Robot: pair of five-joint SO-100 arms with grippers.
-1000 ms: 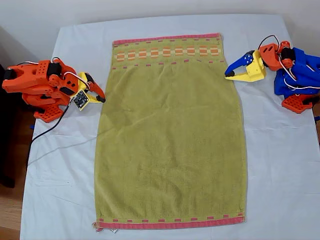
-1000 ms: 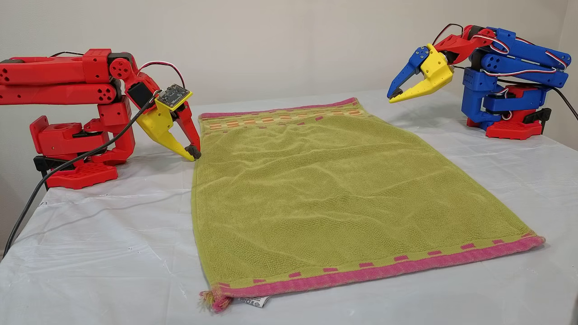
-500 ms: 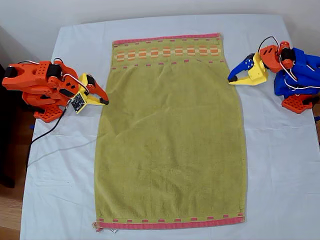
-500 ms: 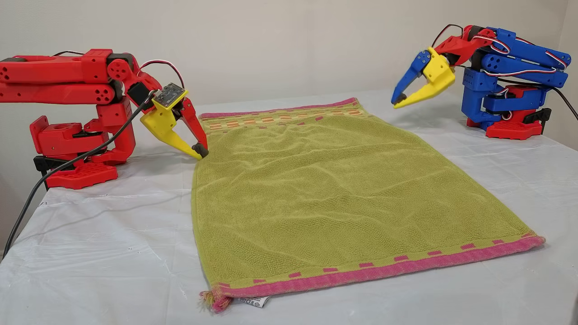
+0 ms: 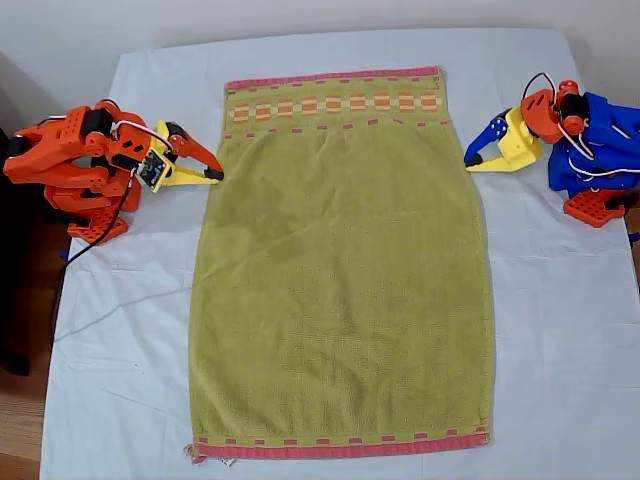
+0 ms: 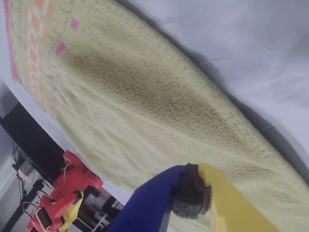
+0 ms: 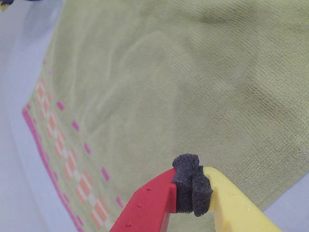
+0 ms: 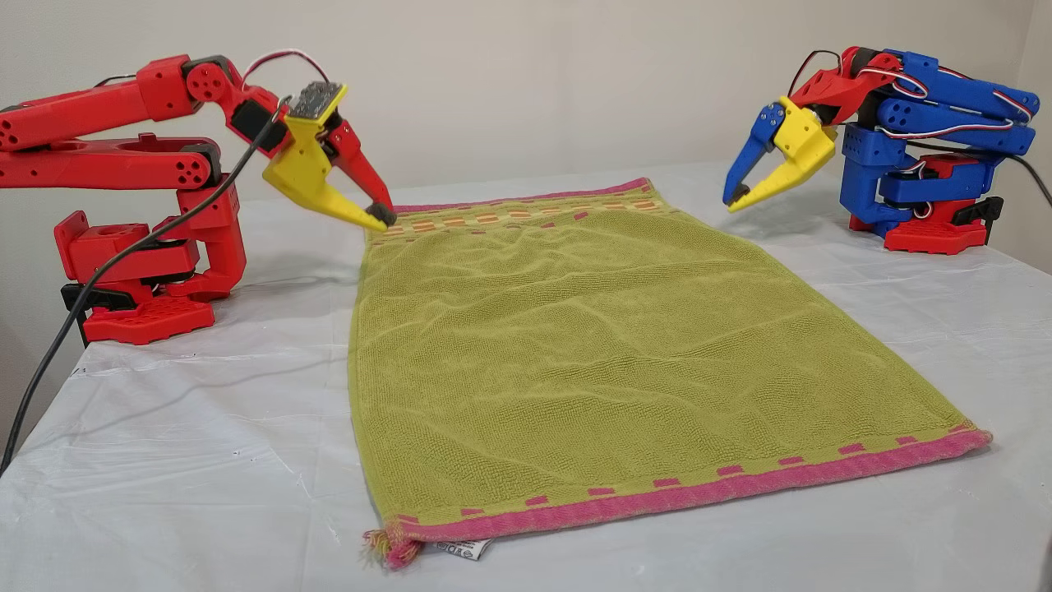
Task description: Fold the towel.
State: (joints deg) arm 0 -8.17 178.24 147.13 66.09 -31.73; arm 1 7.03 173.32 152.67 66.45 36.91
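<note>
Both pinched shut and empty, my first gripper (image 5: 471, 160) and my second gripper (image 5: 215, 174) flank the towel (image 5: 340, 270), whose long axis runs between them toward the table's (image 5: 560, 330) near edge.

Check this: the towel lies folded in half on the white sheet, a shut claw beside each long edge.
Wrong: the towel lies unfolded, both pink hems showing in the exterior view. It is on the white sheet, my first claw and my second claw shut beside its long edges.
</note>
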